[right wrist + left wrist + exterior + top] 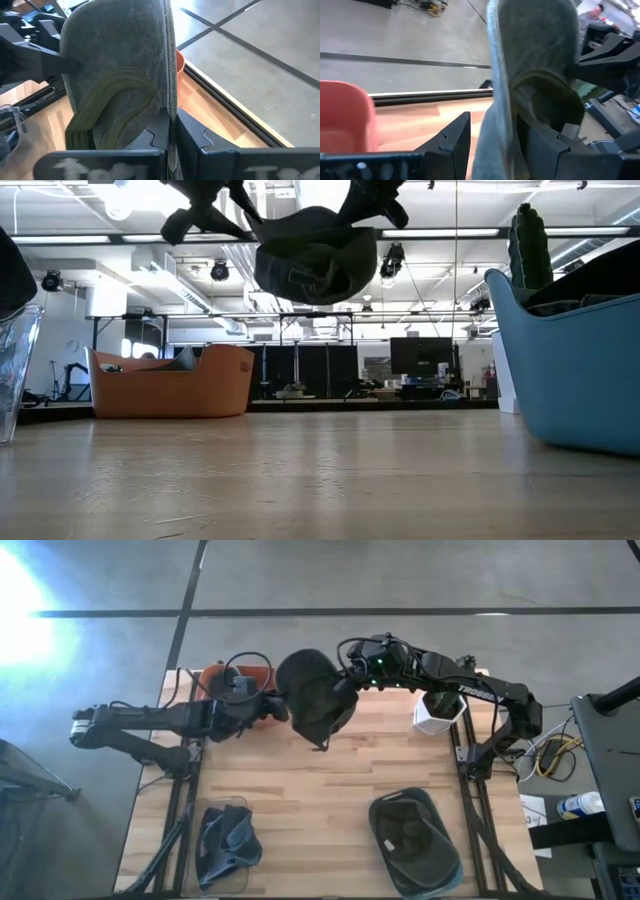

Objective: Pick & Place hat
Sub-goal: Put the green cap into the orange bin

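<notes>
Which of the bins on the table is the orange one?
The orange bin sits at the far edge beside the left arm; the other far bin is white, and the near ones are clear and blue.

Both arms are showing as dark, near-black jointed links. The right arm (480, 690) is carrying white lettering along its forearm, a small green light is glowing behind its fingers, and thin black cables are looping over the wrist. The left arm (150, 720) is ending in a black base joint. The left fingers (451, 145) are showing as flat matte-black plates with notched, stepped inner edges.
</notes>
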